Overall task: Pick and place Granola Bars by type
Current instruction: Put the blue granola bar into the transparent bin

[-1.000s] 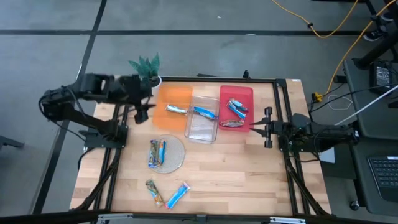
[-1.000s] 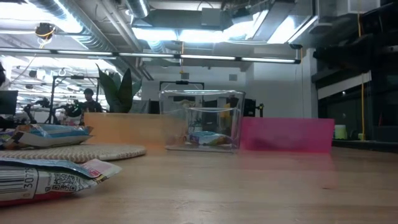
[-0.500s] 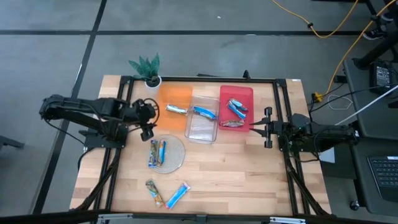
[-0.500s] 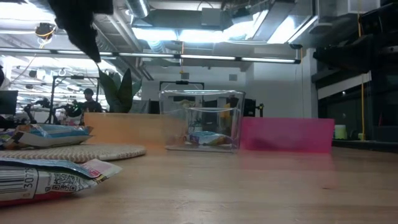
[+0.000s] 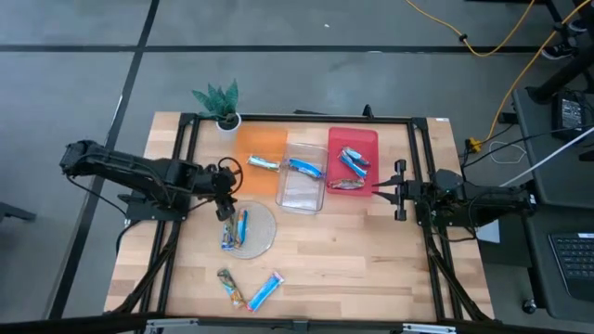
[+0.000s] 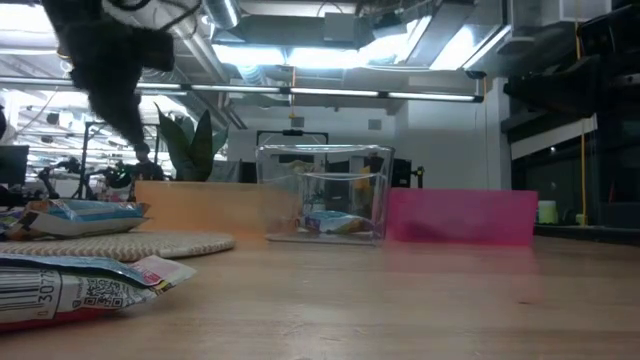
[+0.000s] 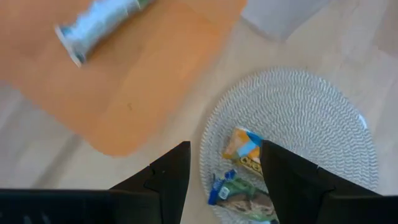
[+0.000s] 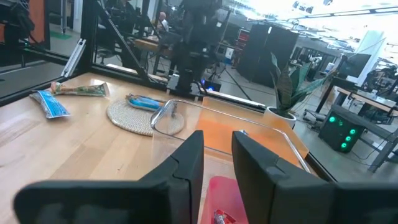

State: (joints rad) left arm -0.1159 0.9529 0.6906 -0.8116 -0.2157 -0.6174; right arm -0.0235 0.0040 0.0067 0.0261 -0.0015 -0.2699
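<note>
My left gripper [image 5: 226, 200] hangs open above the far left rim of the round woven plate [image 5: 264, 232], fingers slanting down. Two granola bars lie on the plate, a tan one [image 5: 227, 230] and a blue one [image 5: 243, 225]. In the left wrist view the bars [image 7: 244, 149] show just beyond the gap of my left gripper [image 7: 225, 167], untouched. Another tan bar [image 5: 230, 287] and blue bar [image 5: 264, 291] lie flat on the table near the front edge. My right gripper [image 5: 399, 190] waits level at the table's right, its fingers [image 8: 186, 168] a narrow gap apart, empty.
Along the far side stand an orange tray [image 5: 261, 147] with one silvery bar [image 5: 263, 163], a clear tray [image 5: 303, 190] with a blue bar [image 5: 304, 167], and a red tray [image 5: 365, 139] with several bars. A small potted plant [image 5: 219, 100] stands at the far left corner.
My left gripper has come down from high beside the orange tray's left side, moving toward the near edge and the plate, rolling as it sank. In the low view it has dropped into the picture at the upper left. No bar has moved.
</note>
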